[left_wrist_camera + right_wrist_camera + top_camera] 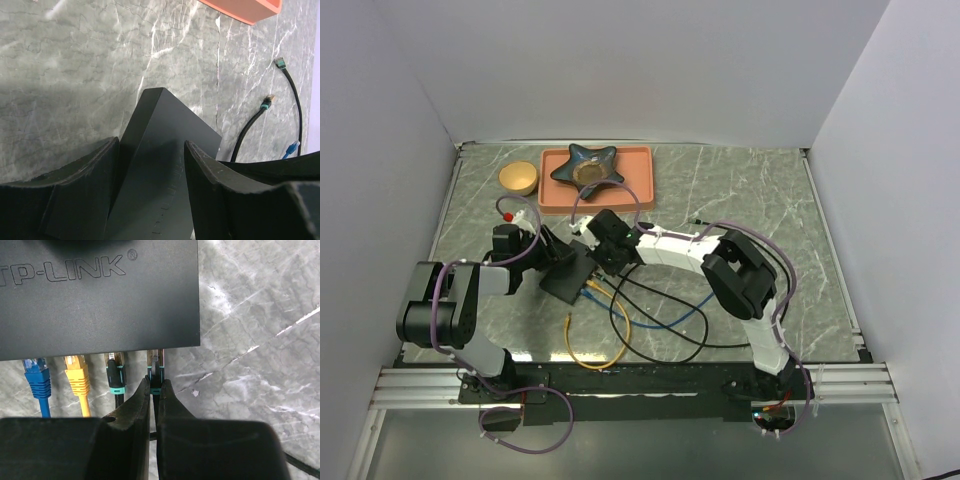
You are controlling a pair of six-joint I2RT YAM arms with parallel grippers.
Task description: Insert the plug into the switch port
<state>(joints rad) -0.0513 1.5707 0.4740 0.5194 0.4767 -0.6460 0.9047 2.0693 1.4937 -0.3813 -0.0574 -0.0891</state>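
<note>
Plug (pixel 154 371), black with a teal boot, is pinched between the fingers of the right gripper (pixel 154 386), which are closed tight on it. Its front end meets the socket side of the switch port (pixel 100 300), and how deep it sits cannot be told. It is the 4th in a row: to its left a black plug (pixel 116 375), a yellow plug (pixel 77 376) and a blue plug (pixel 37 376) all reach the same edge. The left gripper (pixel 151 145) is closing on the opposite end of the flat black box, with 1 finger on each side. Seen from above, the 2 grippers face each other across the box, near the middle-left of the marble table (pixel 760 200). Black, blue and yellow cables (pixel 650 318) trail from it in loops toward the near edge. Beyond the grippers lies an orange-pink tray (pixel 645 192) holding a dark star-shaped dish (pixel 588 165), and a yellow bowl (pixel 518 177) stands just left of the tray.
</note>
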